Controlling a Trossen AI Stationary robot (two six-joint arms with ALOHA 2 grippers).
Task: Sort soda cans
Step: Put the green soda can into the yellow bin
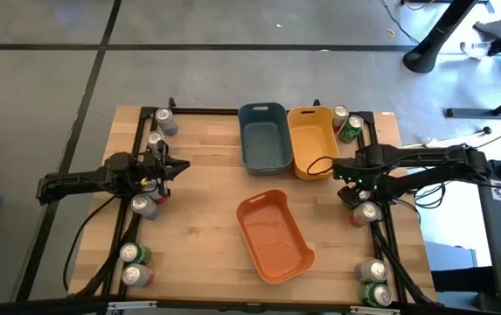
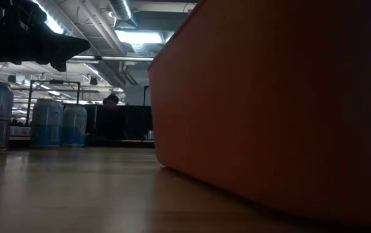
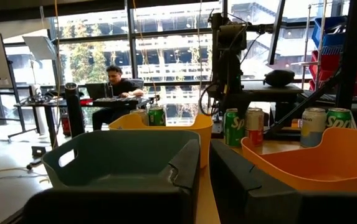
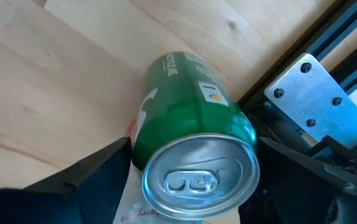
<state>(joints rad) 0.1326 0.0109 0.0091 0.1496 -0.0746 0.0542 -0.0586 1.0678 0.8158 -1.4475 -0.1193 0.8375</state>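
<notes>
Soda cans sit in clusters along both side edges of the tabletop [image 1: 206, 188]; three bins occupy the middle: blue-grey bin [image 1: 264, 138], yellow bin [image 1: 312, 140], orange bin [image 1: 274, 234].

Right tool [image 1: 352, 186]: over the right edge, fingers apart, straddling a green can [image 4: 190, 143]. Right wrist view shows one dark finger on each side of the can, silver top facing the camera; whether the pads touch the can, cannot tell. Can stands close to the black frame rail [image 4: 290, 59].

Left tool [image 1: 173, 169]: over the left edge, fingers together, nothing seen between them; waiting.

Step in hand, as judged: grasp the green can with the right tool.

Notes for doing it well:
- Centre the can between the fingers before closing, so it is not pushed sideways into the rail.
- Grip on the body, below the rim.
- Lift straight up to clear the neighbouring silver can [image 1: 368, 211].
- Carry to its colour's bin and release low.
</notes>
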